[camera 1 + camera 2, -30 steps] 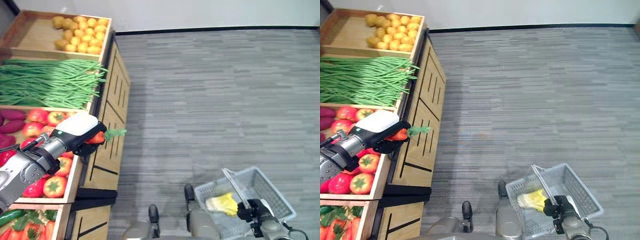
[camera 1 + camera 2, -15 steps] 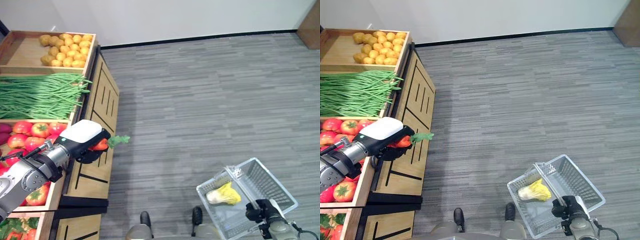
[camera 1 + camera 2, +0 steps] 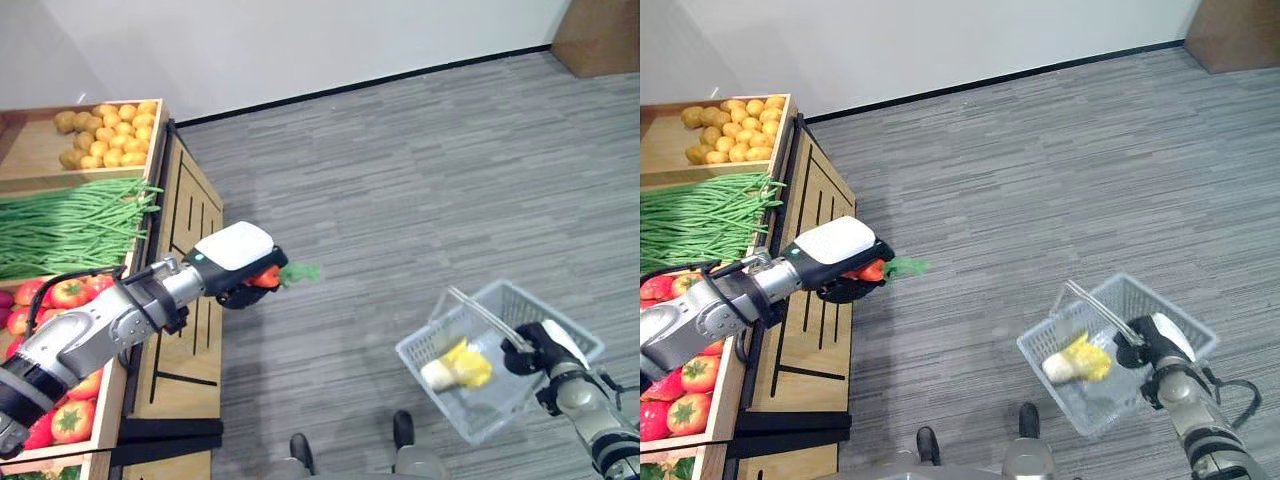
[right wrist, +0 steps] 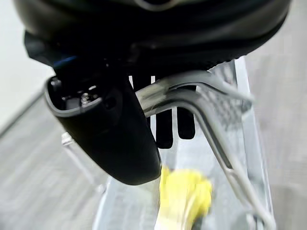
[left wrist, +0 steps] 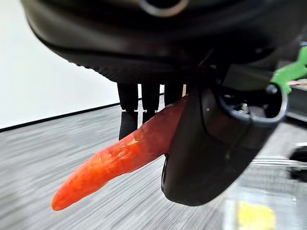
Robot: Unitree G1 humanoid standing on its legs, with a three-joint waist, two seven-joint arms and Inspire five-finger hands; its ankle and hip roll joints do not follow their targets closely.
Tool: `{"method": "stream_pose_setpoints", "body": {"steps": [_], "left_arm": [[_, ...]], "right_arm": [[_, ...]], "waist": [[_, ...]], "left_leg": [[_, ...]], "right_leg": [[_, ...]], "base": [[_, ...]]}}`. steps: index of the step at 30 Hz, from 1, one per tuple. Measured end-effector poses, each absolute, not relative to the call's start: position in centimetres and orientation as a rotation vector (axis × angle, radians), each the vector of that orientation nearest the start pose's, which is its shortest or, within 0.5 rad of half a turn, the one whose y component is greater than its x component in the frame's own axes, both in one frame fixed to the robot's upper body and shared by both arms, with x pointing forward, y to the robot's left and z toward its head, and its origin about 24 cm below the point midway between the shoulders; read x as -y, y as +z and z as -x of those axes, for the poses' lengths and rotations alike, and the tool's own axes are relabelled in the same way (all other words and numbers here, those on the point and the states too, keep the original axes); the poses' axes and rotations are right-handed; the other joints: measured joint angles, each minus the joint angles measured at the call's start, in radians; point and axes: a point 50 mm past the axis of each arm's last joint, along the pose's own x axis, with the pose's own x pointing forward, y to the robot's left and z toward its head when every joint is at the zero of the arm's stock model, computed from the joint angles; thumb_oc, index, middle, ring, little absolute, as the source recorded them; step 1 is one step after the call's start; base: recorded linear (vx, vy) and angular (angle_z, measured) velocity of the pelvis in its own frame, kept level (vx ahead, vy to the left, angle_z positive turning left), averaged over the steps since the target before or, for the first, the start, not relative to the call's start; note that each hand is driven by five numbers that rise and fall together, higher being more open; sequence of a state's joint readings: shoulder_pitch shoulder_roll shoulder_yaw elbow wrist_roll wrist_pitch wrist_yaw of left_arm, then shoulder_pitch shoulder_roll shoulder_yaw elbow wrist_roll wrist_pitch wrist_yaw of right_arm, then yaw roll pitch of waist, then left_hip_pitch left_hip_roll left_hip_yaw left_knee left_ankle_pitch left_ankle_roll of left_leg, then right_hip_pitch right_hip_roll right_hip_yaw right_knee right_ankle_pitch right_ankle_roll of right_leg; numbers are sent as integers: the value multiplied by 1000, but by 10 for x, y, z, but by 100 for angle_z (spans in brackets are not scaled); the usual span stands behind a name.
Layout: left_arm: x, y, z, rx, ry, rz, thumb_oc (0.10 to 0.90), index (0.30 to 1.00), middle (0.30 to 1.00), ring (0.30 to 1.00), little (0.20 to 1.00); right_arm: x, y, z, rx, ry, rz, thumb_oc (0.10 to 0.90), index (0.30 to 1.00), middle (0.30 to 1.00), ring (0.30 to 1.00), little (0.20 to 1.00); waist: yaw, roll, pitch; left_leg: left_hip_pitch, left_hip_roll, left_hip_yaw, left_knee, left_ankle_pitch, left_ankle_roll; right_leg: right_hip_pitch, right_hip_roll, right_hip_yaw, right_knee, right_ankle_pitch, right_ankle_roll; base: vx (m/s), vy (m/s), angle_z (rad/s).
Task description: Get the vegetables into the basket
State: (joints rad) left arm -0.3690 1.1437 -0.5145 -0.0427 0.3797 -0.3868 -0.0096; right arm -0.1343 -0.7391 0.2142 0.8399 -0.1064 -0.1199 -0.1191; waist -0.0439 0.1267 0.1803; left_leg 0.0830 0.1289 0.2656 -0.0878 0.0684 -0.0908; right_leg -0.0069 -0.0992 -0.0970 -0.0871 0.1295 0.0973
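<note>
- Left hand [image 3: 232,262] is clenching a carrot [image 3: 266,279] in mid-air beside the produce stand [image 3: 190,300].
- Right hand [image 3: 535,348] is gripping the handle of the basket [image 3: 455,400], which is carrying a cabbage [image 3: 460,366].
- Step: transfer. Next: bringing carrot over basket, then releasing.

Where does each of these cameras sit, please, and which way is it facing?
Left eye: on the head, looking down at the stand and floor; both arms show.
Right eye: beside it, same scene; left hand, right hand.
Left wrist: along the left hand at its carrot.
Right wrist: along the right hand at the basket handle, cabbage inside.
Shared: carrot and basket appear in eye and wrist views.
</note>
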Motion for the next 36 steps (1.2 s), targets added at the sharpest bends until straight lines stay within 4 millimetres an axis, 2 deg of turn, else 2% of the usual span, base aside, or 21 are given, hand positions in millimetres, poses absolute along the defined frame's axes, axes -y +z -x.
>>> {"method": "stream_pose_setpoints", "body": {"steps": [6,12,14,18,21,23,26,30,36], "left_arm": [[-187,146,-271,534,-706,-1472,400,300,300,300,300],[-157,151,-271,649,-788,-1455,400,300,300,300,300],[-153,151,-271,663,-794,-1444,400,300,300,300,300],[-127,151,-272,739,-843,-1387,400,300,300,300,300],[-120,150,-267,762,-869,-1366,400,300,300,300,300],[-114,148,-266,773,-876,-1342,400,300,300,300,300],[-101,146,-264,796,-904,-1292,400,300,300,300,300],[-92,141,-261,799,-933,-1261,400,300,300,300,300],[-88,133,-262,767,-953,-1246,400,300,300,300,300]], "right_arm": [[339,0,-245,-453,-120,924,400,300,300,300,300],[320,12,-271,-380,-59,959,400,300,300,300,300],[314,10,-275,-377,-35,965,400,300,300,300,300],[296,4,-281,-369,-1,913,400,300,300,300,300],[286,2,-284,-351,5,854,400,300,300,300,300],[279,4,-286,-330,11,817,400,300,300,300,300],[255,18,-295,-225,60,761,400,300,300,300,300],[245,26,-302,-184,82,741,400,300,300,300,300],[242,32,-305,-160,83,711,400,300,300,300,300]], "waist": [[1,4,-2],[6,3,-2],[7,3,-2],[8,2,-2],[3,2,-2],[3,2,-1],[3,1,-1],[3,-1,0],[2,-1,1]], "left_leg": [[5,-1,3,0,0,0],[5,-7,1,0,0,1],[5,-7,1,0,0,1],[5,-7,0,0,0,1],[5,-6,2,0,0,1],[5,-7,2,0,0,1],[7,-6,4,0,-1,1],[10,-6,8,0,-1,1],[14,-4,15,0,-1,2]], "right_leg": [[2,-1,4,0,2,-1],[4,-7,3,0,5,1],[4,-7,3,0,5,1],[4,-6,3,0,5,1],[4,-6,4,0,5,1],[3,-6,5,0,5,1],[4,-5,6,0,5,1],[5,-4,10,0,5,1],[5,-2,14,0,6,0]], "base": [[9,2,-1],[0,0,0],[0,0,0],[0,0,0],[0,0,0],[0,0,0],[11,-4,0],[6,-4,-2],[2,-1,-1]]}}
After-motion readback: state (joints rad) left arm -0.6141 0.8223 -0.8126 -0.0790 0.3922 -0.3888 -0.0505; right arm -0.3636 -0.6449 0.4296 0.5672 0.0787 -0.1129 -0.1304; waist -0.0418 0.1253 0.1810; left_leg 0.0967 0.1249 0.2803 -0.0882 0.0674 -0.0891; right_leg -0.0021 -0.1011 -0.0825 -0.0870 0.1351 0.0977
